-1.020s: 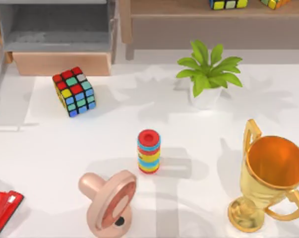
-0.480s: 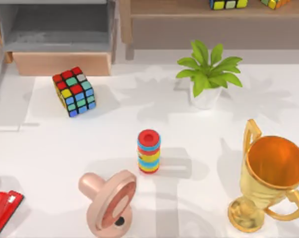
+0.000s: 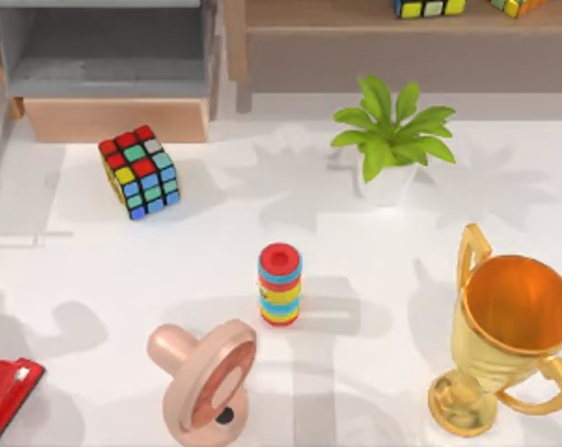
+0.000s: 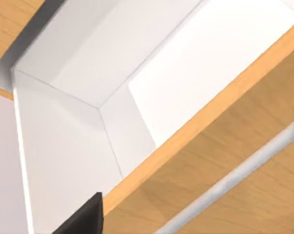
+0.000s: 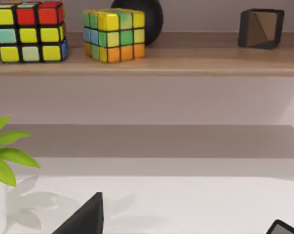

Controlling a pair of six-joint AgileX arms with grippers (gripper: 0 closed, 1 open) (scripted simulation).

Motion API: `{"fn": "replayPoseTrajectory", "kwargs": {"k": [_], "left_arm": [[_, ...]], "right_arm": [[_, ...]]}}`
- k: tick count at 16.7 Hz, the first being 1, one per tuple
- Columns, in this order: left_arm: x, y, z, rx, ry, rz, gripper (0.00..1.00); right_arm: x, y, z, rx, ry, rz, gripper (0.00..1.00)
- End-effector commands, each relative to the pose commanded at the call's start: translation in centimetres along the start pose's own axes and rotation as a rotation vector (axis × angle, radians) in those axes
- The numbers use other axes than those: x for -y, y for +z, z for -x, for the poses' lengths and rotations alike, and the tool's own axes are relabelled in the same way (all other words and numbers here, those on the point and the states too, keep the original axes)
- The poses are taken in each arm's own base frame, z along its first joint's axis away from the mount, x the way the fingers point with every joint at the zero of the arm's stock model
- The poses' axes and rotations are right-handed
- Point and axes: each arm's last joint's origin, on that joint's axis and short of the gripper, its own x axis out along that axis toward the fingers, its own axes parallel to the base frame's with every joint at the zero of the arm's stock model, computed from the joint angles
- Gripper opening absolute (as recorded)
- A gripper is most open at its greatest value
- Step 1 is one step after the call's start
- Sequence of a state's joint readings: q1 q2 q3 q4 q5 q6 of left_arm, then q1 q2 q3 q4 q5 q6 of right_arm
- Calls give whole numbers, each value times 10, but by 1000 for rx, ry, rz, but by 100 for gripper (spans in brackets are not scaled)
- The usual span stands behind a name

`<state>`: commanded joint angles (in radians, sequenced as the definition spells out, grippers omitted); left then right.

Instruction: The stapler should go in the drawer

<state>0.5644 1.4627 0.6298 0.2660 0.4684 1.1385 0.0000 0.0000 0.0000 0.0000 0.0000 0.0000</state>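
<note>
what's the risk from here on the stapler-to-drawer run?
Two, both judgement calls:
1. The stapler lies at the table's near-left edge, so a poor grasp could nudge it off.
2. The drawer sits far back on the left, with the puzzle cube near the carry path; a low carry might clip it.

1. We note the red stapler (image 3: 6, 398) at the table's near-left corner, partly cut off.
2. The drawer (image 3: 108, 70) stands open at far left.
3. Pink fan (image 3: 206, 379), ring stack (image 3: 280, 284), Rubik's cube (image 3: 139, 171), potted plant (image 3: 390, 140), gold trophy (image 3: 504, 333) stand apart.
</note>
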Motion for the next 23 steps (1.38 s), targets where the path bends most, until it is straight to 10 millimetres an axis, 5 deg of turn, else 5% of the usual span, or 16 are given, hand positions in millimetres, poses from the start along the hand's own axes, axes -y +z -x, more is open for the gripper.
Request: {"fn": "replayPoseTrajectory", "kwargs": {"k": [6, 12, 23], "left_arm": [[47, 56, 15, -326, -408, 348, 100], [92, 97, 38, -740, -628, 414, 100], [106, 106, 46, -875, -641, 390, 100]], "right_arm": [[0, 0, 0, 0, 0, 0, 100], [0, 0, 0, 0, 0, 0, 100], [0, 0, 0, 0, 0, 0, 100]]}}
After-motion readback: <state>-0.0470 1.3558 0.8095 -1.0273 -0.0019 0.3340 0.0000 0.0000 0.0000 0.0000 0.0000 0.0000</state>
